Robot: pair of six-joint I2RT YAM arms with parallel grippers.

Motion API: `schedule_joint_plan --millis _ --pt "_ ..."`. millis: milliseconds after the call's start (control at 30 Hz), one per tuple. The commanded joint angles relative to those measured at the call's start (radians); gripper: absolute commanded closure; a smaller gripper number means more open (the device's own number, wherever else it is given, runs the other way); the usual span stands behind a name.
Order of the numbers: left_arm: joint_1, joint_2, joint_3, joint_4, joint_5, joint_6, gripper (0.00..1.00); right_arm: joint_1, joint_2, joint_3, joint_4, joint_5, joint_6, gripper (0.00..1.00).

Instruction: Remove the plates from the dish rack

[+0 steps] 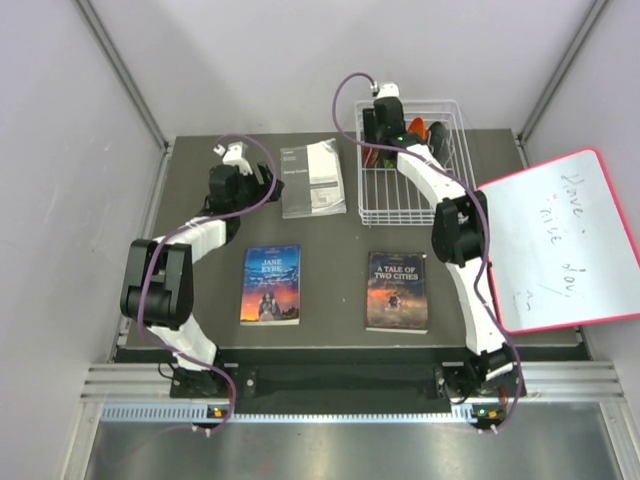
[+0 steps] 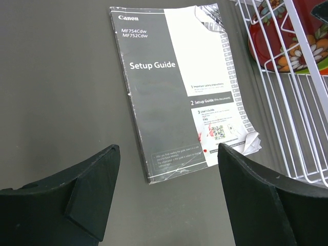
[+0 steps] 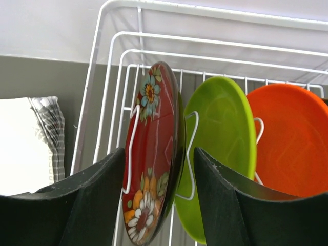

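Grey table (image 1: 330, 290) under the white dish rack (image 1: 390, 205). Inside the rack, upright between the prongs and side by side: red plate (image 3: 151, 154), lime green plate (image 3: 225, 138), orange plate (image 3: 292, 148). Over the rack, right gripper (image 3: 159, 154), jaws wide apart on both sides of the red plate, not closed on it. Left of the rack, just left of a setup guide (image 2: 174, 102), left gripper (image 2: 168, 148), jaws wide apart, holding nothing.
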Motion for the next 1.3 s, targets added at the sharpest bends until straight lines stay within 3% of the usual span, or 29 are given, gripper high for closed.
schedule_joint_plan --millis 0,67,200,267,300,400,500,567,667,800,833,1200,1267 --pt "0.001 -0.034 -0.01 0.026 -0.012 0.011 0.19 0.0 0.032 0.071 0.008 0.029 -0.006 0.44" --pt "0.001 -0.041 -0.013 0.02 -0.027 0.007 0.19 0.003 0.046 0.071 0.019 0.056 -0.022 0.47" --pt "0.001 -0.049 -0.022 0.02 -0.047 0.011 0.19 0.019 0.053 0.068 0.04 0.102 -0.062 0.7" --pt "0.001 -0.051 -0.022 0.015 -0.052 0.015 0.19 0.028 0.056 0.064 0.057 0.122 -0.062 0.71" --pt "0.001 -0.051 -0.022 0.015 -0.058 0.015 0.19 0.037 0.058 0.064 0.067 0.135 -0.102 0.81" --pt "0.001 -0.051 -0.025 0.009 -0.072 0.018 0.19 0.055 0.056 0.059 0.096 0.161 -0.121 0.93" --pt "0.001 -0.055 -0.03 0.01 -0.081 0.02 0.19 0.084 0.032 0.004 0.172 0.231 -0.166 1.0" --pt "0.001 -0.054 -0.03 0.009 -0.089 0.026 0.19 0.104 0.006 -0.025 0.227 0.282 -0.202 1.0" --pt "0.001 -0.054 -0.024 -0.003 -0.104 0.041 0.16 0.147 -0.026 -0.064 0.336 0.487 -0.286 1.0" --pt "0.001 -0.06 -0.016 -0.039 -0.118 0.064 0.06 0.177 -0.117 -0.169 0.485 0.596 -0.342 1.0" --pt "0.001 -0.064 -0.015 -0.048 -0.118 0.069 0.01 0.177 -0.143 -0.195 0.504 0.606 -0.343 1.0" --pt "0.001 -0.074 0.004 -0.056 0.014 0.072 0.01 0.212 -0.422 -0.381 0.548 0.639 -0.383 1.0" --pt "0.001 -0.083 -0.005 -0.028 0.048 0.058 0.01 0.217 -0.507 -0.415 0.487 0.553 -0.339 1.0"
